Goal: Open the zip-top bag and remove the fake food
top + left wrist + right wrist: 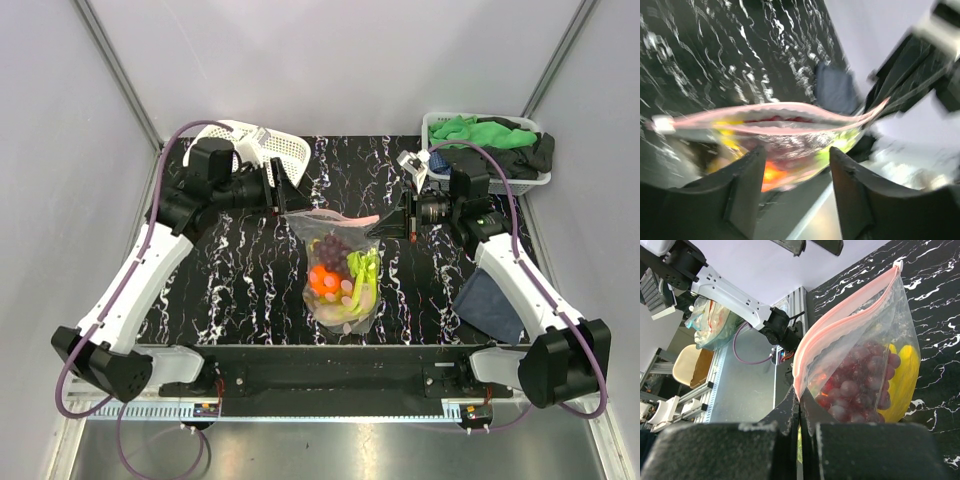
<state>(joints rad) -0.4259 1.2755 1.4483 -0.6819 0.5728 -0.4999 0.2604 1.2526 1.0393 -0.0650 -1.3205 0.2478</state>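
The zip-top bag (340, 285) stands at the table's middle, its pinkish zip strip (335, 215) on top. Through the clear plastic the fake food shows: purple grapes (332, 247), an orange piece (322, 282), pale-green stalks (364, 275) and a yellow banana (338, 312). My right gripper (392, 227) is shut on the right end of the strip; in the right wrist view its jaws (801, 397) pinch the bag's corner beside the grapes (860, 385). My left gripper (290, 205) is at the strip's left end. Its jaws (796, 157) are open and the bag (790, 142) lies just beyond the fingertips, untouched. The strip's lips (775, 120) are slightly parted.
A white lattice basket (268, 146) lies at the back left behind the left arm. At the back right a white basket (440, 125) holds green and black cloths (495, 140). A dark blue cloth (490, 305) lies near the right arm.
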